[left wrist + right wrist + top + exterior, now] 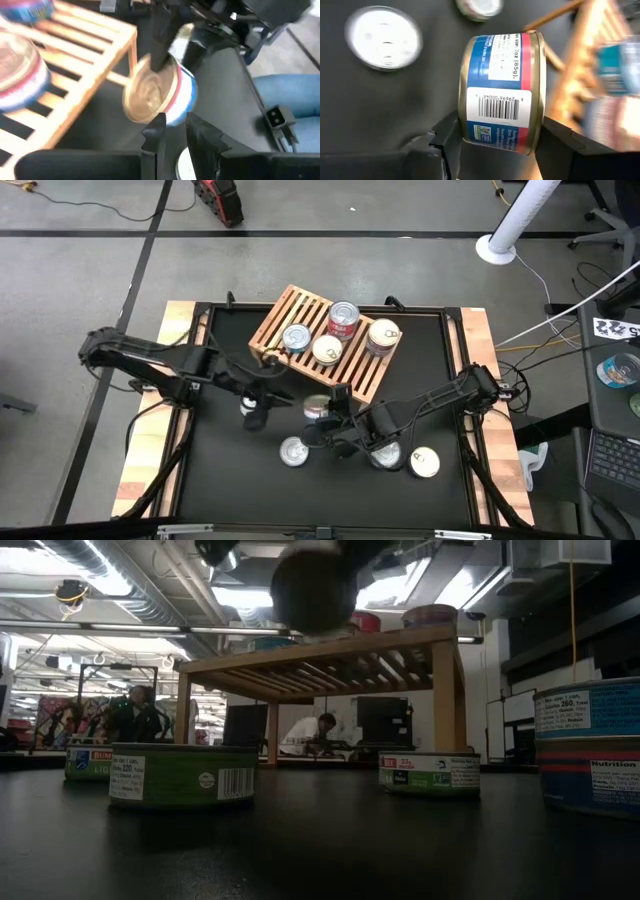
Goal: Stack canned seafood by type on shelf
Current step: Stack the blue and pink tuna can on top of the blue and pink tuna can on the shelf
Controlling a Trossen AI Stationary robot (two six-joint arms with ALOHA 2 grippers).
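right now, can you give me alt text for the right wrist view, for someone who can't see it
The right gripper clamps a blue and red labelled can by its top and bottom, barcode facing the camera, above the black table. Two silver-lidded cans lie on the table beyond, and the wooden slat shelf sits blurred to one side.

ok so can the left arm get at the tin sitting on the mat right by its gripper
Probably not cleanly. The left gripper hangs just short of the loose tin, but the right gripper, clamped on a blue-labelled can, crowds the same patch of mat.
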